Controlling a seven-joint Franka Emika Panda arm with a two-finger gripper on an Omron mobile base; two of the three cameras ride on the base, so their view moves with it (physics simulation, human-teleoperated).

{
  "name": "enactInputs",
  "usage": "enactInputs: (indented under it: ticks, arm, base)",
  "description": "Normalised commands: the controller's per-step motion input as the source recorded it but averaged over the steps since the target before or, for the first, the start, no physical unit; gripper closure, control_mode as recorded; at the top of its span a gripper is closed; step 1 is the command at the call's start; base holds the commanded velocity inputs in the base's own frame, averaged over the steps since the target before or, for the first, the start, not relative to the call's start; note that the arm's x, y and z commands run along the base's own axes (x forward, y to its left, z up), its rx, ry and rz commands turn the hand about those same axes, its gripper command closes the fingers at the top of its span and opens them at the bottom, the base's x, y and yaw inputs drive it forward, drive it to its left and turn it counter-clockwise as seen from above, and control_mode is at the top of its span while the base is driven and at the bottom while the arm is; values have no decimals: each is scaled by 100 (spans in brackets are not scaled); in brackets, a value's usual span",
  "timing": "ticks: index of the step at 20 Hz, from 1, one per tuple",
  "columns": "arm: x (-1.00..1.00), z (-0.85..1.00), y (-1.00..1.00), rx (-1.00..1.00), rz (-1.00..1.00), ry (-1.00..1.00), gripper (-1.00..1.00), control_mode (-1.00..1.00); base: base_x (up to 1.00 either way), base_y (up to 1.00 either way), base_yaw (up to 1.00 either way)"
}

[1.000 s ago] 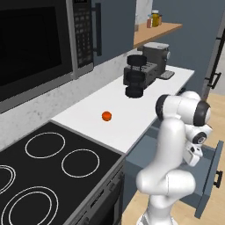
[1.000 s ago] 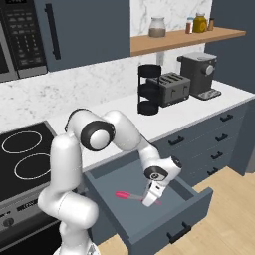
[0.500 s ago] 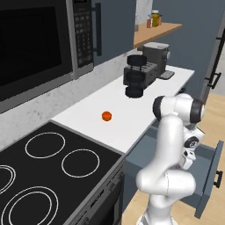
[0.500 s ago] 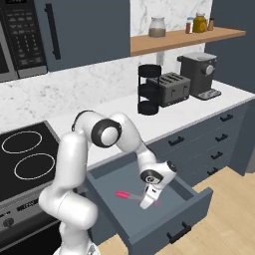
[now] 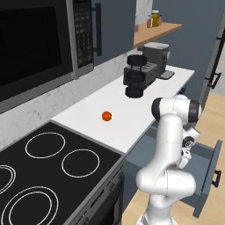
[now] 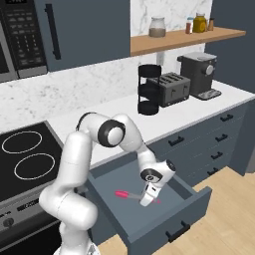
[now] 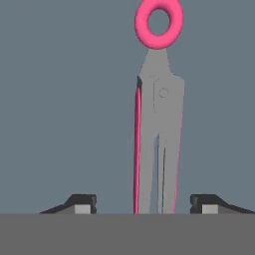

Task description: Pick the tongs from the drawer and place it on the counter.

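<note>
- Pink and grey, the thin, long pink-magenta tongs (image 7: 158, 114) lie flat on the floor of the open slate blue-grey drawer (image 6: 194, 204), running straight between your gripper's (image 7: 146, 205) two dark fingertips (image 7: 82, 204).
- Your fingers stand spread wide, one on each side of the tongs, holding nothing yet.
- The tongs look light, stiff and slim, probably slick; you would do best to close across the grey middle shank, not the pink ring end.
- From the right base view, your hand hangs low inside the drawer, over the tongs.
- Beyond the drawer, the flat white marbled counter (image 6: 119, 122) waits.
- On it sits a small round orange ball (image 5: 106, 116).
- Farther along stands a dark toaster (image 6: 173, 87).
</note>
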Motion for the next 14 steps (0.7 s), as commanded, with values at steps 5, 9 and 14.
enactInputs:
  ticks: [5,9,14]
  arm:
    - [16,-47,0,0,0,0,-100,-100]
    - [-7,-94,0,0,0,1,100,-100]
    - [-59,-86,0,0,5,2,100,-100]
  base:
    - [0,0,0]
    - [0,0,0]
    - [0,0,0]
